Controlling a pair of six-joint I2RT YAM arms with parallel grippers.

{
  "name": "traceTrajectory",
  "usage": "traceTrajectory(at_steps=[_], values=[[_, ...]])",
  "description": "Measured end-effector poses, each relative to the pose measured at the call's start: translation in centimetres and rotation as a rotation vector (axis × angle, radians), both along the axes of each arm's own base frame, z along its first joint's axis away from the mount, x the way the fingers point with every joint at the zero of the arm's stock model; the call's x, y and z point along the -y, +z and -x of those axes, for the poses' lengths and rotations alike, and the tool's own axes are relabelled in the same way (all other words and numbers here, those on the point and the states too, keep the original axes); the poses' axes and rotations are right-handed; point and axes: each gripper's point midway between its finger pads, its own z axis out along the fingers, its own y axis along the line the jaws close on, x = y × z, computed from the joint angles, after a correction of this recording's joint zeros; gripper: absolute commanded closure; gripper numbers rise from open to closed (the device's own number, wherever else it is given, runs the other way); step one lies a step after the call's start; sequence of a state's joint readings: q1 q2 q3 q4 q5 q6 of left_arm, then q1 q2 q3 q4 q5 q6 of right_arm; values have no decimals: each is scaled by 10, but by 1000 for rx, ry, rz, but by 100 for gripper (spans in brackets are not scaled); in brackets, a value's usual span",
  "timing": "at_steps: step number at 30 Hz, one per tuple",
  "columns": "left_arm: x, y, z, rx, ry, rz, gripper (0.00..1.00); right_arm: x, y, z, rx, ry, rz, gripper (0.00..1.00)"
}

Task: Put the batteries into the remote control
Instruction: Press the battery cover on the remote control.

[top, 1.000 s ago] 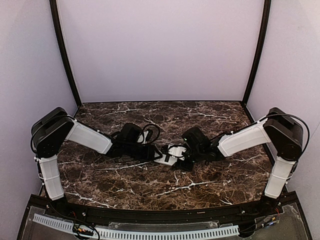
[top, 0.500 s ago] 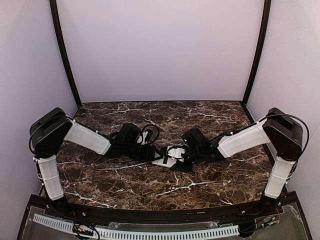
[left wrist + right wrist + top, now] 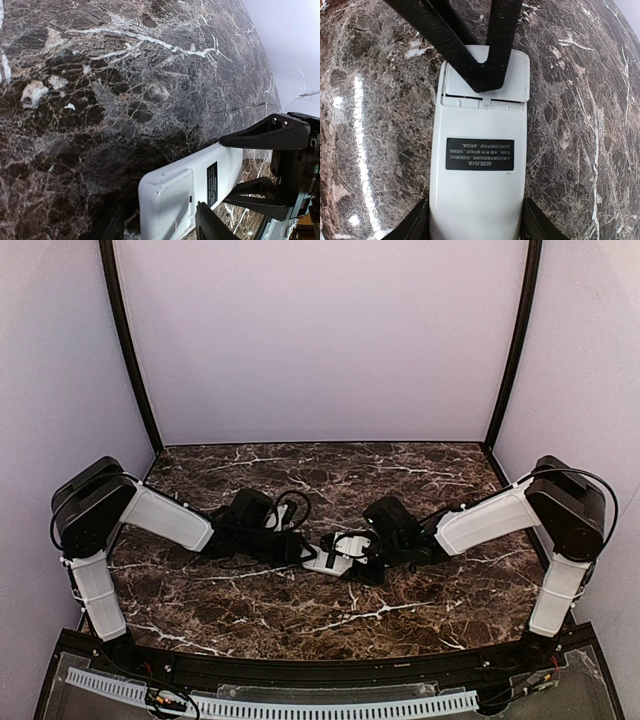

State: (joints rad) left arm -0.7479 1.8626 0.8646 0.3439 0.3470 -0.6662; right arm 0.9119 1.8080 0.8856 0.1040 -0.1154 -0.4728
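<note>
- Top view: dark marble desk (image 3: 400, 625) with pale purple walls (image 3: 320, 340) around it. The left arm (image 3: 170, 518) reaches in from 9 o'clock and the right arm (image 3: 480, 525) from 3 o'clock. The wrists meet mid-desk.
- Top view: the remote control (image 3: 328, 560) lies flat at the desk centre, between the two wrists. The left gripper (image 3: 303, 550) is at its 9 o'clock end and the right gripper (image 3: 355, 558) at its 3 o'clock end. The jaws are too small to read here.
- Left wrist view: the remote sits at 5 o'clock in the frame, white back up, on the marble. The battery cover (image 3: 167, 200) is at the near end, with a black label (image 3: 212, 177) just past it.
- Left wrist view: the left gripper's jaws are parted and released, not clamping. The jaw at 7 o'clock is over bare marble, apart from the remote's edge. The jaw at 5 o'clock overlaps the remote's long edge beside the cover seam.
- Left wrist view: the right gripper's jaws are at 3 to 4 o'clock, one on each side of the remote's far end.
- Right wrist view: the remote runs from 6 to 12 o'clock up the middle, back up. The label is at centre and the cover at the 12 o'clock end, with a thin gap along its seam.
- Right wrist view: the right gripper's jaws at 7 and 5 o'clock sit flush against both long edges, grasping the remote control.
- Right wrist view: a black strutted jaw of the left gripper comes in from 12 o'clock, its tip over the cover at the seam. I cannot tell whether it touches.
</note>
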Motion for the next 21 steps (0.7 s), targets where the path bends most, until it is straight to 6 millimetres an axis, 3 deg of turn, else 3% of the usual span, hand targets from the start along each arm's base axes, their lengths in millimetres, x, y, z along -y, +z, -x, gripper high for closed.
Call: traceTrajectory(at_steps=[11, 21], values=[[-8, 0, 2, 7, 18, -20, 54, 0, 0, 2, -19, -1, 7, 99], [-13, -3, 4, 9, 23, -38, 66, -2, -1, 3, -34, 6, 3, 99]])
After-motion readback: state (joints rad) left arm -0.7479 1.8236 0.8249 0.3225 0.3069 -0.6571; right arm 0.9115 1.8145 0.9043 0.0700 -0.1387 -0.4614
